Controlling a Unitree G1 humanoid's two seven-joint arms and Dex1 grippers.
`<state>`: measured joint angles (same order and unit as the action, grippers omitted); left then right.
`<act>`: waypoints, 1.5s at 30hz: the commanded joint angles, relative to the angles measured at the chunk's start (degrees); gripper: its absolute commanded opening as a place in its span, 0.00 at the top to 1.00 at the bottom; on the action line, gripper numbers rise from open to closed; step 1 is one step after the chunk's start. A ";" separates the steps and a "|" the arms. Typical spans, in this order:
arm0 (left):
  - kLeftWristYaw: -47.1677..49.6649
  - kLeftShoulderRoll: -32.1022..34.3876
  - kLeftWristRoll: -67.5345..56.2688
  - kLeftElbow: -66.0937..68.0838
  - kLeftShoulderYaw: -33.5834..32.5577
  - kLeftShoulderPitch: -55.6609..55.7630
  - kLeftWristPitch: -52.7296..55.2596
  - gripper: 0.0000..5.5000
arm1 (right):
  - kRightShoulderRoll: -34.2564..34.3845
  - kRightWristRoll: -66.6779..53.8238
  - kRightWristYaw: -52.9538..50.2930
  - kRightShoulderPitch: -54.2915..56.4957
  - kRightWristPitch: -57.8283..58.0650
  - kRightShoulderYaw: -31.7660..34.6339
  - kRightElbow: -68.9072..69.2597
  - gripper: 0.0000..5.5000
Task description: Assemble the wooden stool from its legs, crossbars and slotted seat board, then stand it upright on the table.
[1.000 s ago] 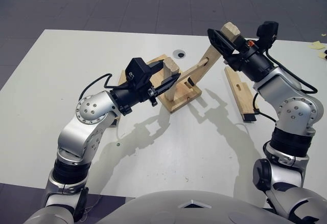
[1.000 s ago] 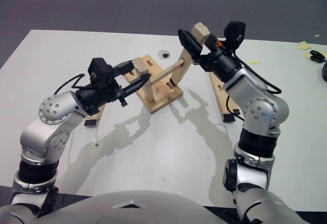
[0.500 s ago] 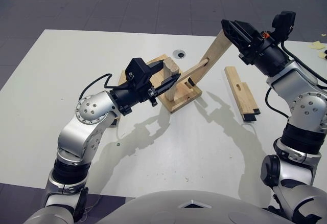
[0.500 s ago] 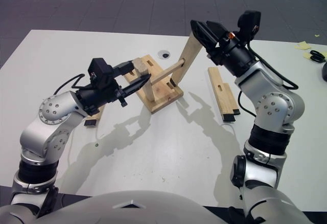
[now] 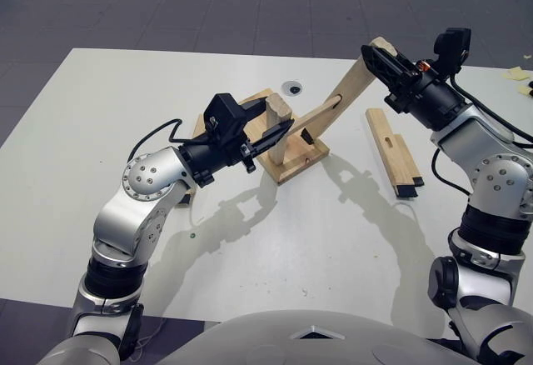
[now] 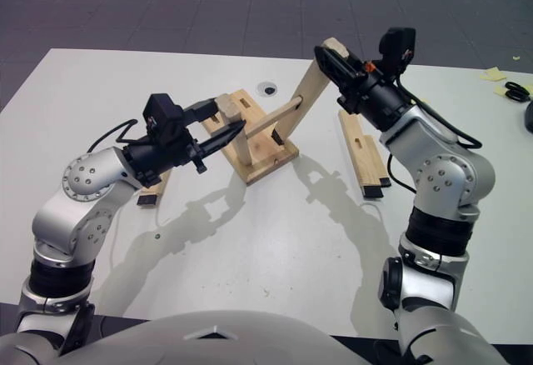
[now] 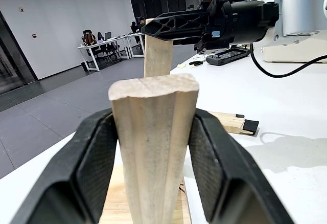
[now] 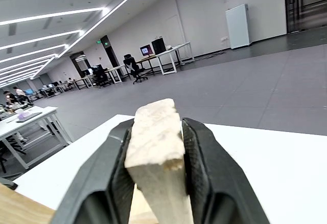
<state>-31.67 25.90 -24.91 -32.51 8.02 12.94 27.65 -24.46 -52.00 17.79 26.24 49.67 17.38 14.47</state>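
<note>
Wooden parts are named in the task; where is the seat board found?

The slotted seat board (image 6: 262, 163) is seen lying flat near the middle of the white table (image 5: 125, 107), just in front of a round cable hole (image 5: 291, 88).

What is fitted to it?

An upright leg (image 7: 153, 147) is stood on the board. A second, tilted leg (image 5: 354, 77) is leaned away to the right, and the two are joined by a crossbar (image 5: 315, 115). The tilted leg's black-padded foot is seen close above the board; whether it touches cannot be told.

How are the grippers set?

The left gripper (image 5: 275, 122) is clamped on the upright leg near its top, its black fingers (image 7: 92, 168) pressed against either side. The right gripper (image 5: 376, 52) is closed around the upper end of the tilted leg, whose rough end face is seen wedged between that gripper's pads in the right wrist view.

Are other parts laid out?

A loose leg (image 5: 393, 152) with a slot and a black foot pad is laid flat on the table to the right, apart from the board. Another wooden piece (image 6: 150, 188) with a black end is laid at the left, partly hidden beneath the left arm.
</note>
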 commanded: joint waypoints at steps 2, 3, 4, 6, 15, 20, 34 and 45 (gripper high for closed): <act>-1.14 0.56 0.09 1.33 1.32 -1.28 1.87 0.63 | -0.79 0.79 0.09 0.81 1.01 -0.91 -1.38 0.79; -1.18 0.56 0.10 1.41 1.32 -1.25 1.83 0.63 | -1.12 0.89 0.39 0.89 1.27 -1.08 -1.49 0.79; -1.18 0.57 0.10 1.45 1.28 -1.28 1.80 0.63 | -1.36 1.14 0.60 0.96 1.49 -1.36 -1.50 0.79; -1.24 0.60 0.12 1.63 1.20 -1.35 1.70 0.63 | -2.20 1.67 1.28 1.14 2.26 -2.49 -1.26 0.80; -1.25 0.77 0.52 1.94 1.25 -1.59 1.35 0.63 | -6.77 2.62 2.77 6.89 8.80 -6.94 -0.71 0.81; -1.23 0.72 0.77 2.09 1.34 -1.64 1.16 0.63 | -9.29 5.10 3.54 9.92 12.12 -9.39 -1.70 0.81; -1.05 0.43 1.02 1.89 1.39 -1.62 1.35 0.63 | -5.89 5.12 -1.34 -1.73 18.22 -14.08 6.81 0.81; -1.46 0.42 1.11 2.24 1.35 -1.18 1.26 0.63 | -2.50 4.90 -1.14 4.44 13.50 -9.70 2.99 0.73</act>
<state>-32.31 26.03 -24.43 -31.80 7.20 11.91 26.72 -29.41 -45.03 14.70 31.71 60.44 10.37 18.13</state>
